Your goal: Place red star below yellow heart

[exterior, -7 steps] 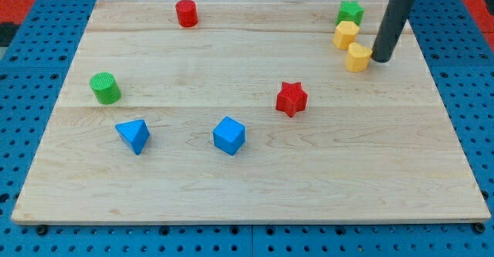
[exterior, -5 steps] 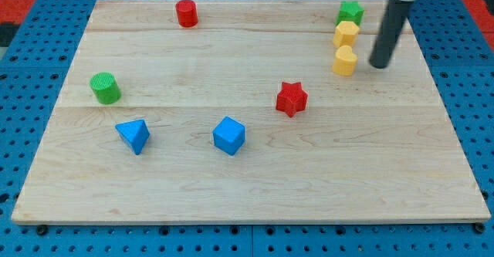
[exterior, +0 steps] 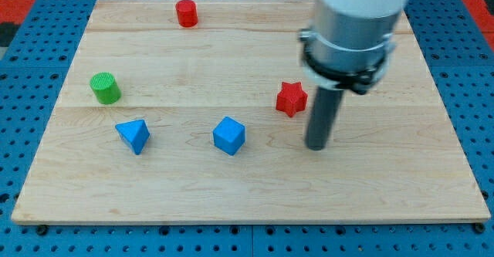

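My tip (exterior: 316, 144) has moved beside the red star (exterior: 292, 99), apparently apart.

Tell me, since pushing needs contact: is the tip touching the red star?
Apart. My tip sits below-right of the red star, with bare board between them.

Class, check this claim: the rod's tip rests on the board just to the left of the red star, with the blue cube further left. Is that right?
Not quite. In the camera view my tip sits to the view's right of the red star, and a little lower, not to its left. The blue cube does lie further to the view's left.
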Robot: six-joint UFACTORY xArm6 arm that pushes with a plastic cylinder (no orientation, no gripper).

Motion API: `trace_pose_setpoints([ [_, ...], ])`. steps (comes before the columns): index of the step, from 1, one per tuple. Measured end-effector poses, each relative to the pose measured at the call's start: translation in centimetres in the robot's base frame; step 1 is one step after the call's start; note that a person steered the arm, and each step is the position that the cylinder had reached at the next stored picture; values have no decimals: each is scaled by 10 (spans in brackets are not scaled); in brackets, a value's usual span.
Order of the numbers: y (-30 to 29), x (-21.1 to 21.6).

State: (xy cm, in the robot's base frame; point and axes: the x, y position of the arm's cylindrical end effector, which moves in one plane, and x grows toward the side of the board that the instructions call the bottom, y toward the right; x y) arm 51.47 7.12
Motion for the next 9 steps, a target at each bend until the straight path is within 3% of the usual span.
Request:
trace_pose_setpoints([
  [2,-60,-38],
  [4,-31,-90],
  [6,13,-90],
  [8,5,-55],
  [9,24,-77],
])
